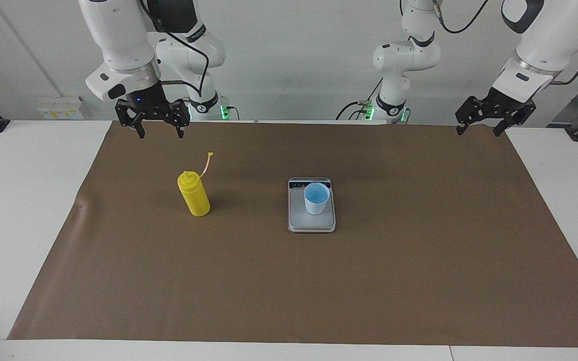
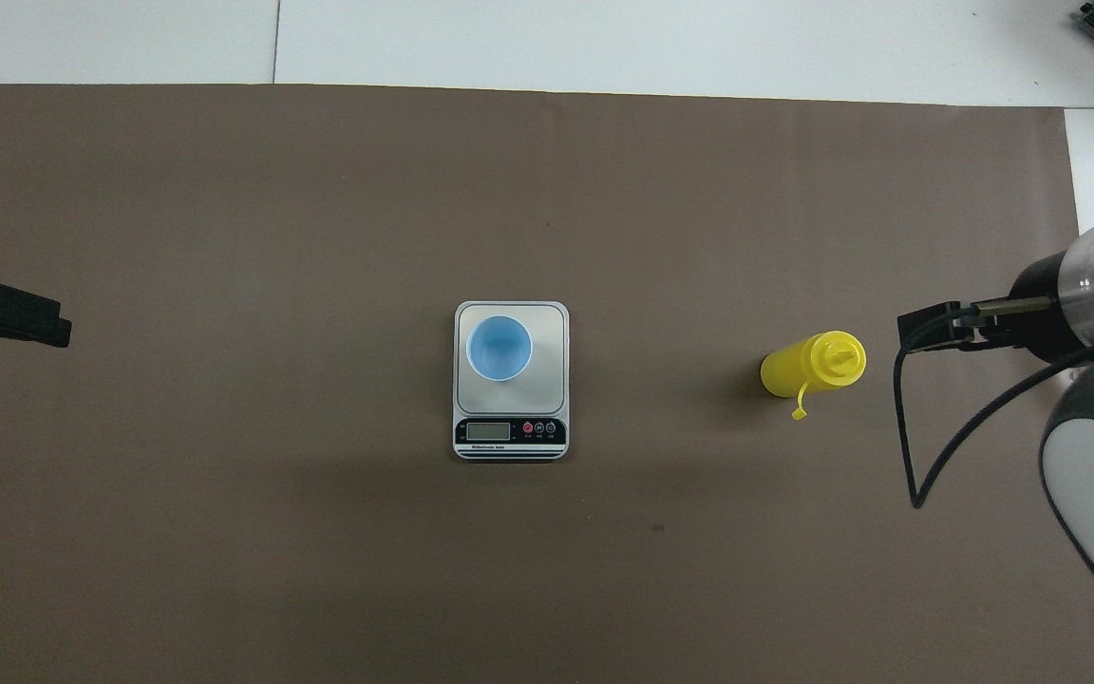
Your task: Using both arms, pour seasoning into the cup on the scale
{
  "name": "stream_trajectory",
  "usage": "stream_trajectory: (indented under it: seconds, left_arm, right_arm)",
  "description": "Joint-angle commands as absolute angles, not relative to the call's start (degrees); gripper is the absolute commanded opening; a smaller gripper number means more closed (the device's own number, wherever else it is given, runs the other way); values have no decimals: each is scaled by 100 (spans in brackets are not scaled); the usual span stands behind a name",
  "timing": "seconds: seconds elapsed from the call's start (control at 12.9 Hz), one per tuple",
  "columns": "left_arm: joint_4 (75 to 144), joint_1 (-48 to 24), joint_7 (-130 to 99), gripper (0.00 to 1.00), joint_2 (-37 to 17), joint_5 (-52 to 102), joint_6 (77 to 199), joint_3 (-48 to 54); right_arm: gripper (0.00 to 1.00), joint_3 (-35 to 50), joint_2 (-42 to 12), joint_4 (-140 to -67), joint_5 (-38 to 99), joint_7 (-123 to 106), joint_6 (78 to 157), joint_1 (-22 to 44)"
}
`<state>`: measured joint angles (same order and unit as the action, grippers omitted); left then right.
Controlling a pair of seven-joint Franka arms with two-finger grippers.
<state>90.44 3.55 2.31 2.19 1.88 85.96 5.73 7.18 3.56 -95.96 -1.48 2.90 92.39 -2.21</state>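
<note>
A: On the brown paper sheet (image 1: 419, 260), toward the right arm's end of the table, we see the seasoning (image 1: 193, 194): a yellow squeeze bottle, cylindrical, standing upright, with a conical nozzle top. Its thin yellow cap strap (image 1: 206, 164) curls up and away from the nozzle, the little cap dangling at the tip.

B: We agree. In the overhead view the bottle (image 2: 811, 365) stands well apart from the scale (image 2: 511, 380), level with it across the table. Nothing touches it.

A: We find the scale near the middle of the sheet, flat and silver-grey, its dark display strip on the edge nearest the robots. The cup (image 1: 316, 198), small, light blue and tapered, stands upright on the weighing plate, on the half of the plate farther from the robots.

B: And the grippers? We see the right gripper (image 1: 158, 129) up in the air over the sheet near the right arm's end, its fingers spread apart and holding nothing.

A: We see the left gripper (image 1: 479, 127) likewise raised over the sheet's edge at the left arm's end, fingers parted, empty. That arm waits.
</note>
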Motion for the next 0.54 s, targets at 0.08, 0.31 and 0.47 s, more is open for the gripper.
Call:
stream_trajectory:
  seconds: [0.08,0.31,0.47]
  left_arm:
    - [9114,387,176,100,246,255,8657,563]
    - [9114,387,176,100,246,255,8657,563]
    - [9114,387,176,100,246,255,8657,563]
  right_arm:
    - [100,747,369,-9545,-18,-123,9202,-544]
    - [100,756,378,-9580,-26,-105,9255,-501]
    - [100,756,378,-9597,-26,-62,9281,-484]
